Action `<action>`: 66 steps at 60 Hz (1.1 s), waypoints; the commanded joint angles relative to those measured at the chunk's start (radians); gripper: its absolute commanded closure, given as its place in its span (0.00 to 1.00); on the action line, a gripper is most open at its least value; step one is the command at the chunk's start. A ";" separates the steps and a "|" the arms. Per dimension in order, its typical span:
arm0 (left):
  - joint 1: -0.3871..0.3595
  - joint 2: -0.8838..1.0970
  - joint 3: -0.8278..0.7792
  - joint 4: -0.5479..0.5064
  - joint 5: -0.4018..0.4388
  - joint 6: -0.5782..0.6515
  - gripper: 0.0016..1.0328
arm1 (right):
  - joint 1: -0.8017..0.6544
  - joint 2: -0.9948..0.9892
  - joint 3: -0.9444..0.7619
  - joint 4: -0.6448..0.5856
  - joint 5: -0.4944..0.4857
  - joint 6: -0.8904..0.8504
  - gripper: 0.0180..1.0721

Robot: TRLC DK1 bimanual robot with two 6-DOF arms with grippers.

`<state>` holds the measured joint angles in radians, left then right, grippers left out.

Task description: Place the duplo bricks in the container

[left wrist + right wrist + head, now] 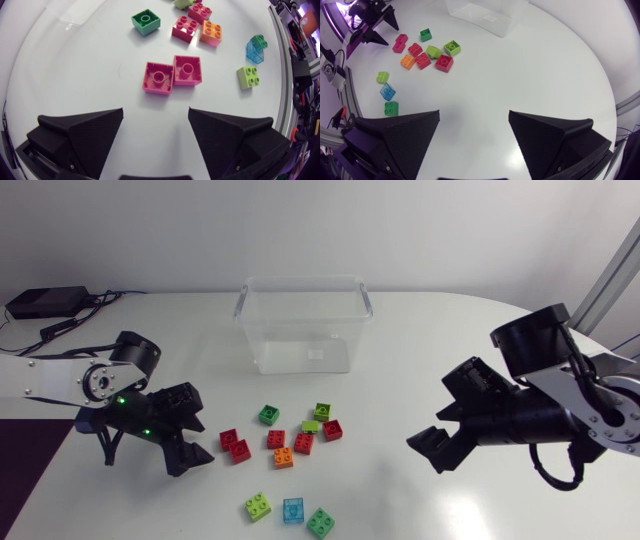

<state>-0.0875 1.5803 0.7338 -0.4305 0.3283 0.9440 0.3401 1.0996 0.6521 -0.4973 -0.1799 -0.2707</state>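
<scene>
Bricks (276, 439) all lie outside the container (246, 308), none in yet. Left gripper (155, 112) is spread wide, two red bricks (172, 75) just ahead; right gripper (474, 114) wide too.

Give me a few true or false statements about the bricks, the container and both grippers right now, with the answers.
1. The container has no bricks in it. True.
2. The left gripper holds a red brick. False: its fingers are open, and the nearest red brick lies ahead of it on the table.
3. The right gripper is open and holds nothing. True.
4. The blue brick is inside the container. False: it lies on the table between two green bricks.
</scene>
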 commanded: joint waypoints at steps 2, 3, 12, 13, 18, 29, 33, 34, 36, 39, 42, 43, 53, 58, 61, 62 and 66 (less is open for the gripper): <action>-0.020 0.052 -0.004 0.029 0.018 0.042 0.12 | 0.010 0.034 0.009 0.000 -0.007 -0.036 0.05; -0.023 0.060 -0.002 0.033 0.018 0.042 0.12 | 0.010 0.040 0.011 0.002 -0.007 -0.036 0.05; -0.044 0.078 0.006 0.075 0.032 0.036 0.12 | 0.033 0.097 0.015 0.029 -0.006 -0.039 0.05; -0.046 0.084 0.007 0.082 0.032 0.036 0.12 | 0.034 0.100 0.015 0.032 -0.006 -0.039 0.05; -0.052 0.113 0.021 0.113 0.032 0.032 0.13 | 0.053 0.123 0.017 0.045 -0.004 -0.039 0.05; -0.055 0.172 0.052 0.164 0.034 0.022 0.18 | 0.082 0.169 0.018 0.071 0.002 -0.038 0.05; -0.057 0.175 0.062 0.171 0.041 0.019 0.24 | 0.089 0.184 0.020 0.080 0.003 -0.039 0.05; -0.057 0.175 0.065 0.171 0.049 0.019 0.26 | 0.092 0.189 0.018 0.085 0.003 -0.039 0.05; -0.057 0.175 0.072 0.171 0.063 0.018 0.31 | 0.099 0.197 0.018 0.091 0.010 -0.038 0.05; -0.060 0.175 0.082 0.171 0.066 0.016 0.40 | 0.111 0.210 0.020 0.100 0.020 -0.038 0.05; -0.063 0.178 0.088 0.171 0.072 0.016 0.43 | 0.123 0.227 0.023 0.112 0.031 -0.036 0.05; -0.064 0.181 0.092 0.171 0.072 0.016 0.43 | 0.126 0.232 0.024 0.114 0.033 -0.035 0.05; -0.077 0.204 0.104 0.164 0.092 0.026 0.60 | 0.160 0.272 0.043 0.124 0.049 -0.025 0.05; -0.074 0.208 0.108 0.133 0.097 0.053 0.64 | 0.169 0.284 0.047 0.129 0.053 -0.025 0.05; -0.070 0.208 0.108 0.127 0.095 0.056 0.66 | 0.171 0.292 0.047 0.138 0.053 -0.024 0.06; -0.069 0.208 0.108 0.124 0.097 0.059 0.66 | 0.171 0.293 0.047 0.141 0.053 -0.022 0.07; -0.064 0.199 0.108 0.102 0.095 0.073 0.67 | 0.171 0.304 0.050 0.152 0.053 -0.015 0.10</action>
<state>-0.1581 1.7702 0.8196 -0.3016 0.4141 0.9714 0.5034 1.3792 0.6807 -0.3588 -0.1329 -0.2920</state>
